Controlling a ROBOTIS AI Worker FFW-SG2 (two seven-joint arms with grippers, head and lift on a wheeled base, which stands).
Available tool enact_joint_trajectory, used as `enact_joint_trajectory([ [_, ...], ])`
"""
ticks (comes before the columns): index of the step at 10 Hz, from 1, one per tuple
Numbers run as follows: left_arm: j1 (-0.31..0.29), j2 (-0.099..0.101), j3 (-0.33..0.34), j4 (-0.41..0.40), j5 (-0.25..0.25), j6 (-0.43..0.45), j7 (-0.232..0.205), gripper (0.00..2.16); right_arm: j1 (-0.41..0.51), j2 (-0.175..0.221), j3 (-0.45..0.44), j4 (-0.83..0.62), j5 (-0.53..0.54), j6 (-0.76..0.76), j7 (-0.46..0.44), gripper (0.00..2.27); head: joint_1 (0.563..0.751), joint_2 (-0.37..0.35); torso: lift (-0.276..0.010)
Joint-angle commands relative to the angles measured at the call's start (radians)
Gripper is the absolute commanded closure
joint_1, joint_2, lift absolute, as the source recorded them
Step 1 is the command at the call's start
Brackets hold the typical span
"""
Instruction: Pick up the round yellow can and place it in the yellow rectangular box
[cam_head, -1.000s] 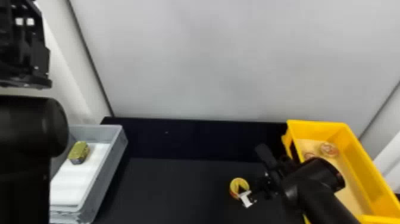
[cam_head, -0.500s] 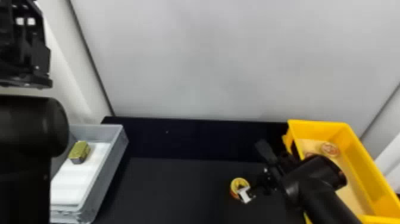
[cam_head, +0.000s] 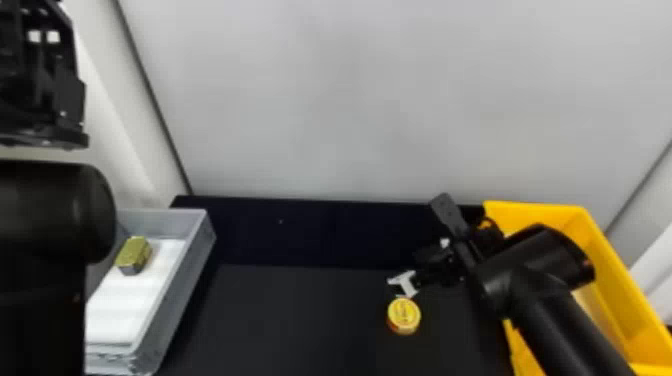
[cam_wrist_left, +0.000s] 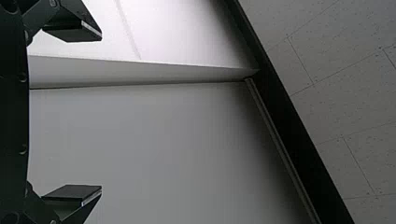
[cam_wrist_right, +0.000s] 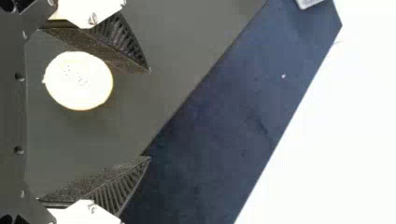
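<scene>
The yellow rectangular box (cam_head: 545, 214) looks like smooth plastic, the black tabletop (cam_head: 300, 320) matt.

No writing, number or sign can be read; what is marked on top of the round yellow can (cam_head: 404, 313) is too small to tell
</scene>
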Motion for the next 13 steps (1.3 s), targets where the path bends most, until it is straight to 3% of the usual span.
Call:
enact_joint_trajectory([
  [1,-0.001,0.0,0.0,0.0,-0.002,0.0,0.0,0.13,0.002,0.005,0.03,-0.019,-0.031,-0.001,0.001,0.13,0.663,0.054,-0.01],
  [8,0.008,-0.002,0.009,0.0,-0.002,-0.002,0.0,0.13,0.032,0.026,0.068,-0.022,-0.069,0.006,-0.005,0.13,0.663,0.054,-0.01],
  [13,0.01,0.0,0.008,0.0,-0.002,0.0,-0.001,0.13,0.104,0.014,0.057,-0.117,-0.065,0.072,0.012,0.13,0.663,0.054,-0.01],
])
